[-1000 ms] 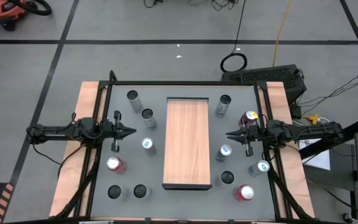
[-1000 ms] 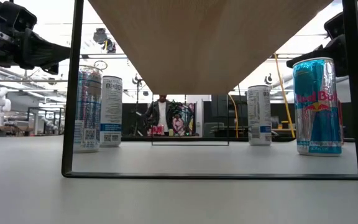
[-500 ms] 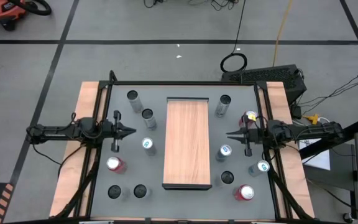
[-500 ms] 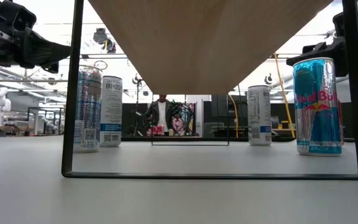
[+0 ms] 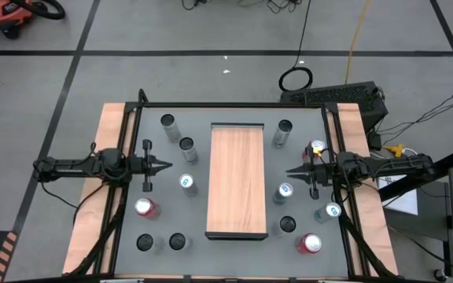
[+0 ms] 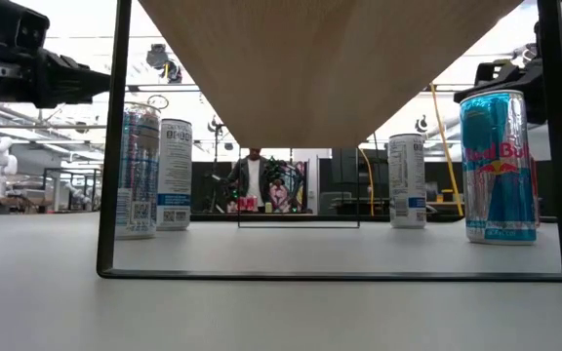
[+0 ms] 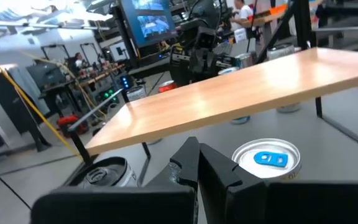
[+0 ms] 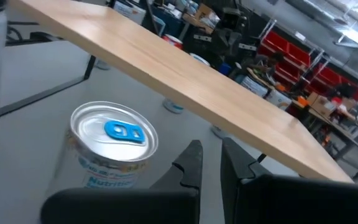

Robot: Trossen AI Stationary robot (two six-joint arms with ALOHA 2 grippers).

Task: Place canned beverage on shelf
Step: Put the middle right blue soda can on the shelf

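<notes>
1. Both grippers are closed and carry nothing: the left gripper (image 5: 167, 166) hangs over the table left of the shelf (image 5: 237, 181), the right gripper (image 5: 290, 170) to its right, each pointing inward at the board.
2. No can is on the shelf yet; its wood top is bare. Cans stand all around it on the grey tabletop (image 5: 211, 240).
3. Nearest the left gripper is a blue-tab can (image 5: 185, 182); nearest the right, another blue-tab can (image 5: 284, 191).
4. Risk: descending with fingers shut would strike a lid and topple the can, so the jaws likely need opening first.
5. Risk: the red-topped can (image 5: 315, 148) sits close by the right wrist and could be knocked in a swing.
6. Risk: a lifted can carried too low could catch the shelf's dark rim.
</notes>
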